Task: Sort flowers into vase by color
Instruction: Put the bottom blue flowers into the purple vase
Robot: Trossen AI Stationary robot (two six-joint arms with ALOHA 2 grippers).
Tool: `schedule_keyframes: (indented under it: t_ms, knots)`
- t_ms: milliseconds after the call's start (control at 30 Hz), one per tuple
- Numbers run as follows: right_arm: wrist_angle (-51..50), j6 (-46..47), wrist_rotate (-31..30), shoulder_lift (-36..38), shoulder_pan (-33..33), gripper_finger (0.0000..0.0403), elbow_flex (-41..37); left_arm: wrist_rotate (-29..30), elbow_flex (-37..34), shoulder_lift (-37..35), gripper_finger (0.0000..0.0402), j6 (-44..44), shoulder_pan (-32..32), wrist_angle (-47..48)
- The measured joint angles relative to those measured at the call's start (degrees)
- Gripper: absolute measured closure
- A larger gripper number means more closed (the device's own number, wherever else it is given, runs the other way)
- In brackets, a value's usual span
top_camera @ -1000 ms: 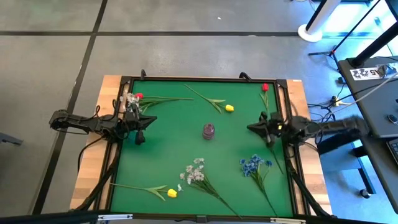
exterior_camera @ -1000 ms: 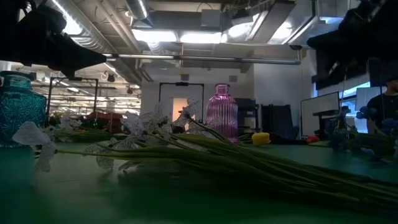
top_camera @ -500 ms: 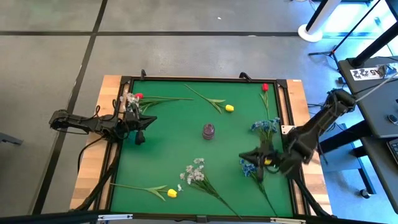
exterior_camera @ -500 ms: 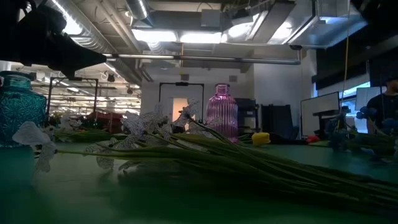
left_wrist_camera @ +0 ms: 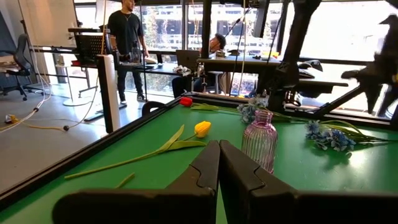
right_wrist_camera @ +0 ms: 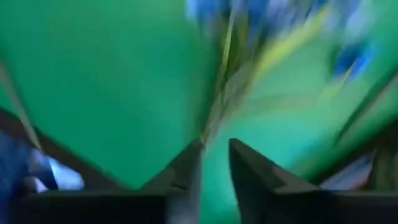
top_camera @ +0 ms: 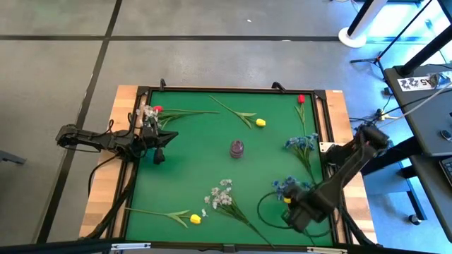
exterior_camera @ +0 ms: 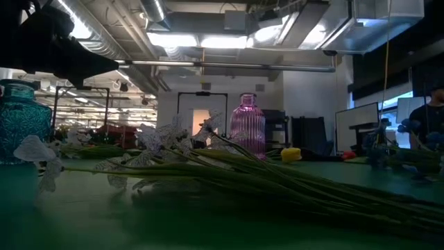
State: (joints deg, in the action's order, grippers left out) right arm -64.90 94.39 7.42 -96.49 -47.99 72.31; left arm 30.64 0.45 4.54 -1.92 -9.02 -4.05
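The right gripper [top_camera: 295, 214] hangs open by a narrow gap over the near right part of the table, above the stem of a blue spray [top_camera: 285, 186]. Its wrist view is blurred and shows that stem [right_wrist_camera: 217, 93] just beyond the gripper [right_wrist_camera: 216, 149]. A second blue spray [top_camera: 300, 143] lies by the right edge. A white spray [top_camera: 220, 196] and a yellow tulip [top_camera: 194, 219] lie near the front. Another yellow tulip [top_camera: 260, 122] and two red tulips [top_camera: 301, 99] [top_camera: 157, 109] lie at the back. The purple vase [top_camera: 237, 148] stands mid-table. The left gripper [top_camera: 157, 147] waits shut by the left edge.
A teal glass vase [exterior_camera: 24, 121] stands at the left of the low view. A raised dark frame [top_camera: 134, 176] rims the green table. People and desks stand in the room beyond the far edge. Free green surface lies between the purple vase and the left gripper.
The right arm has swung fast from the middle of the right edge toward the near edge and now hangs over the near blue spray's stem. A blue spray shows by the right edge where the arm stood. The arm's dark shape has left the low view.
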Motion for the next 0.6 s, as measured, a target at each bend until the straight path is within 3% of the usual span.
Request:
schedule_keyframes:
  t_ms: [100, 333, 467, 600]
  knots:
    - [0.4, -0.1, 3.1, -2.8, 0.6, 0.0245, -1.1, 0.0, 0.0, 0.0, 0.0398, 0.0, 0.0, 0.0]
    - [3.6, -3.3, 0.0, -4.3, 5.0, 0.0116, -4.2, 0.0, 0.0, 0.0, 0.0398, 0.0, 0.0, 0.0]
    - [6.0, -3.6, -0.3, -4.2, 7.3, 0.0100, -7.4, 0.0, 0.0, 0.0, 0.0398, 0.0, 0.0, 0.0]
    - [10.9, -3.7, -0.4, -4.2, 8.0, 0.0121, -11.3, 0.0, 0.0, 0.0, 0.0398, 0.0, 0.0, 0.0]
